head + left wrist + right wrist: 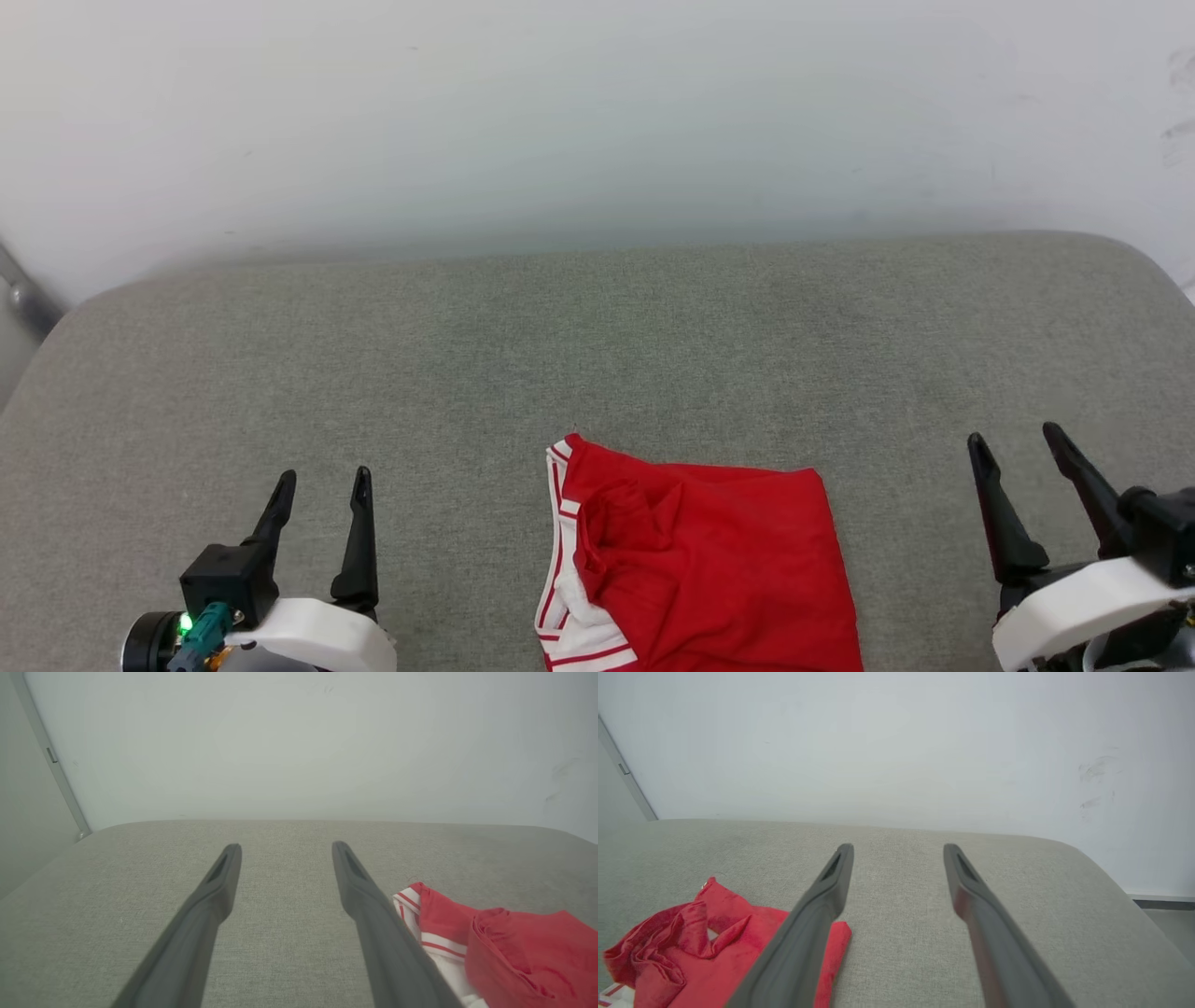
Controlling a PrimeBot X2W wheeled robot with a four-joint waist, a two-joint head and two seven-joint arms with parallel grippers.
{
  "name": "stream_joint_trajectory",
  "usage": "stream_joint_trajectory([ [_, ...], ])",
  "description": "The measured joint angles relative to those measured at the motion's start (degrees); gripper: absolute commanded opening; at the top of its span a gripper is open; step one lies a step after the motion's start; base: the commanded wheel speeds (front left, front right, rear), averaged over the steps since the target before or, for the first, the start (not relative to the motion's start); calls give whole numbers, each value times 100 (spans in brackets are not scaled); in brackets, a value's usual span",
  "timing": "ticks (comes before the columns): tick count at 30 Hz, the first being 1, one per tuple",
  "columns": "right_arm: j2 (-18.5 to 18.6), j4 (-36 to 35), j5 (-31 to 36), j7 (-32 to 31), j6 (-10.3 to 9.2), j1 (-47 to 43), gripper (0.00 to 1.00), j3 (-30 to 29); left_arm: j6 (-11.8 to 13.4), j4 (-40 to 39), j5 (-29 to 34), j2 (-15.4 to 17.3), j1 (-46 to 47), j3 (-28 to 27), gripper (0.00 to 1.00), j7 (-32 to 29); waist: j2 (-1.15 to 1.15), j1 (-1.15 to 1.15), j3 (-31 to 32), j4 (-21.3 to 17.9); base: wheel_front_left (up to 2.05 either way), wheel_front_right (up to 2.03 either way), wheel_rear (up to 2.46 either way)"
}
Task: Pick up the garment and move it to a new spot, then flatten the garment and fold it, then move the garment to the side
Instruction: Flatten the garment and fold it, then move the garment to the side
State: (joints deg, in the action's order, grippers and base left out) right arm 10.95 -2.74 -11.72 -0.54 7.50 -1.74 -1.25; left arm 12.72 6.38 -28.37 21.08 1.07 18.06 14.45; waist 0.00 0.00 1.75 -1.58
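I find the garment [695,560] lying in a compact, roughly rectangular bundle on the grey fabric surface [467,373], at the near edge and slightly right of centre before me. Its top layer is plain red and fairly flat on the right, with rumpled folds toward the left. White sleeve cloth with red-white striped trim shows along its left edge. Its near end runs past the bottom of my head view.

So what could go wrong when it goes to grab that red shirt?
1. The crumpled red jersey shirt lies in stacked folds; the open left end effector or right end effector might pinch just one layer, so it lifts lopsided.
2. Its white striped sleeve is tucked along the left edge and could drag or stay twisted.
3. The soft grey fabric surface might get pinched too.
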Motion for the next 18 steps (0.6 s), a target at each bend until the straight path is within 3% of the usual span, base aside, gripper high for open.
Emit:
stream_joint_trajectory([
  [14,-225,-301,111,-69,0,-237,100,38,12,53,38,-57,-46,-48,100,36,0,0,-3,-16,0,0,0],
  [18,-279,-281,-124,-297,0,-312,100,-15,8,70,38,-70,-28,-75,100,37,0,0,-8,-9,0,0,0],
])
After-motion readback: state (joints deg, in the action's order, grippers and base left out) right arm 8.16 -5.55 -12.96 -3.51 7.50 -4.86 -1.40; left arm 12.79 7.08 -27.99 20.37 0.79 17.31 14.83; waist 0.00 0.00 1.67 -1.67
